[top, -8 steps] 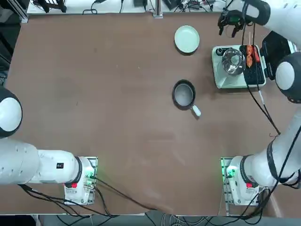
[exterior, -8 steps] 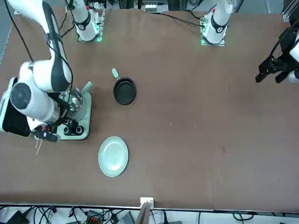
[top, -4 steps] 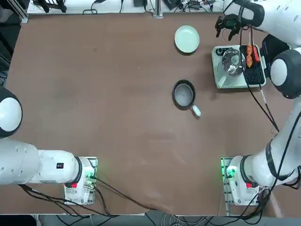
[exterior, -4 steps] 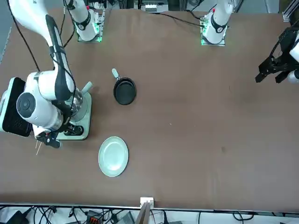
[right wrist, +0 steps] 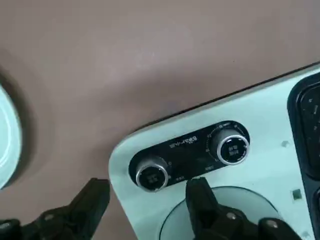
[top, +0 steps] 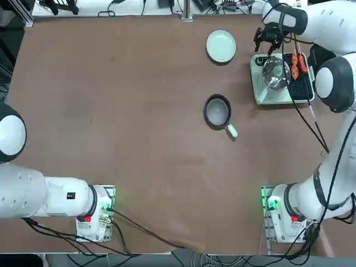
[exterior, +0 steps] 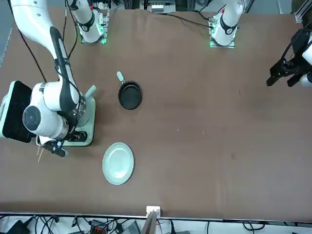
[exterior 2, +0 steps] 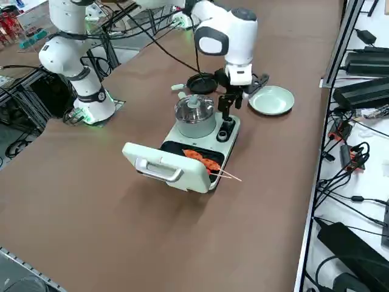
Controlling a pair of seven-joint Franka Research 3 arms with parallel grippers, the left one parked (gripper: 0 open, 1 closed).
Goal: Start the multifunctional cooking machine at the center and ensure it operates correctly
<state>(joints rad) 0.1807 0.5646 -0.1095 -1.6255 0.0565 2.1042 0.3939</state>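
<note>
The multifunctional cooking machine (top: 266, 99) is a mint-green box at the table's far right, with a steel pot (top: 275, 72), a black grill plate (top: 300, 83) carrying orange food, and its lid (exterior 2: 164, 167) folded open. Two round dials (right wrist: 151, 174) (right wrist: 231, 147) sit on its far corner. My right gripper (top: 267, 40) hangs just over that corner, open. In the wrist view its fingers (right wrist: 202, 200) stand on either side of one dial without touching it. The side view shows the gripper (exterior 2: 230, 100) close above the dial panel (exterior 2: 223, 131).
A pale green plate (top: 221, 45) lies just left of the machine in the top view. A small dark pan with a white handle (top: 217, 111) sits nearer the table's middle. Two thin skewer sticks (exterior 2: 228, 176) jut from the grill side.
My right gripper has come down over the machine's dial corner. Its fingers have drawn slightly closer. Nothing on the table has moved.
</note>
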